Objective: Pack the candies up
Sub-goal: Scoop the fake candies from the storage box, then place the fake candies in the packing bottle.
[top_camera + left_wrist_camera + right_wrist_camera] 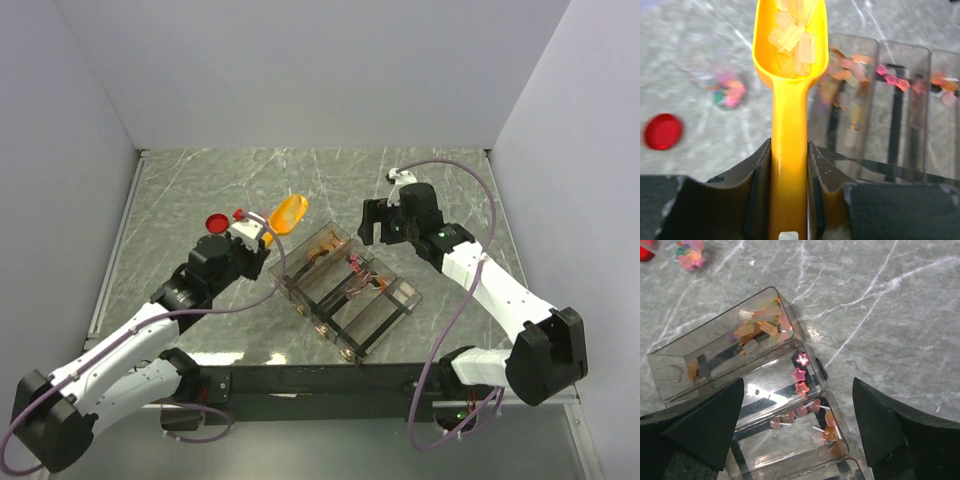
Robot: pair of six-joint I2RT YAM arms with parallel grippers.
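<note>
My left gripper (262,232) is shut on the handle of a yellow scoop (789,165). Its bowl (288,212) holds several pale candies (795,35) and hangs just left of the clear compartment box (350,295). More candies (727,90), pink, orange and blue-green, lie in a clear jar on the table left of the scoop. Orange and pink candies (762,325) sit in the box's end compartment, pink stars (801,374) in the second and small lollipops (825,420) in the third. My right gripper (797,385) hovers open above the box's far end, nothing between its fingers.
A flat round red lid (216,222) lies on the marble table left of the scoop. White walls close in the table on the left, back and right. The box sits diagonally in the middle, over a black frame.
</note>
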